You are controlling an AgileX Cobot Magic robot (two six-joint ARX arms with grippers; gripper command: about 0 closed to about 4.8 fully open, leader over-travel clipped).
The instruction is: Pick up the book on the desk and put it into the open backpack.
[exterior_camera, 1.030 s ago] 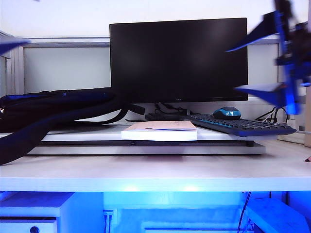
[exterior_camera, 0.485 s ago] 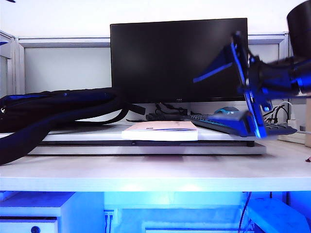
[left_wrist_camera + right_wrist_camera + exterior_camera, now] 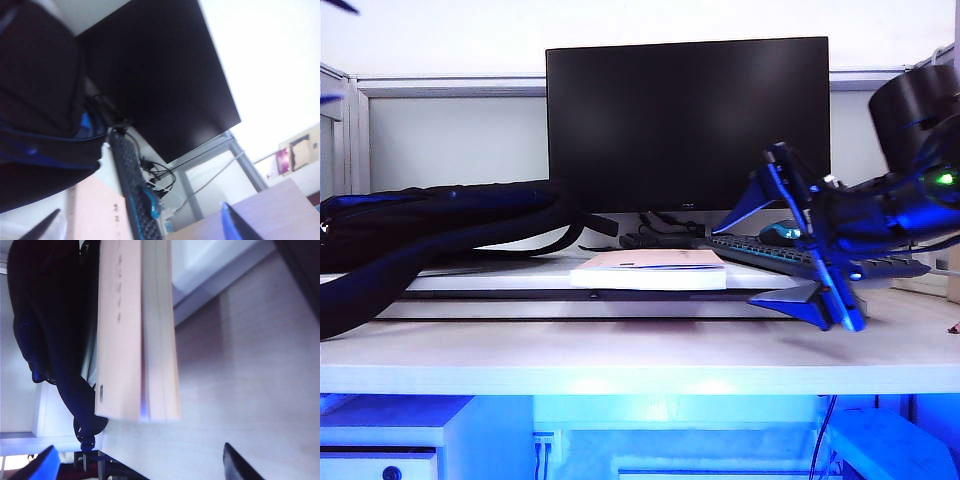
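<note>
**Right pincer lines up on the book's edge**

Pincers first: the left pincer (image 3: 137, 227) shows only as two fingertips at the edge of its own wrist view, spread wide with nothing between them; in the exterior view only its fingertips show, at the top left.

At the left of the exterior view, the black backpack (image 3: 430, 215) lies on its side on a raised white platform board (image 3: 620, 300), blue lining showing and a padded strap drooping over the desk (image 3: 620, 355) edge. Its mouth seems to face the middle, which would suit sliding something in sideways.

At centre, the white book (image 3: 648, 270) lies flat on the platform, its near edge slightly overhanging, apparently leaving room for a finger underneath. Behind stands a dark monitor (image 3: 687, 120).

To the right lies a black keyboard (image 3: 880, 262), with a blue mouse (image 3: 775, 232) behind it. Low over the desk, the right pincer (image 3: 772, 255) points toward the book, fingers wide apart, one above and one below the book's level, empty. It is near the book, not touching.
</note>
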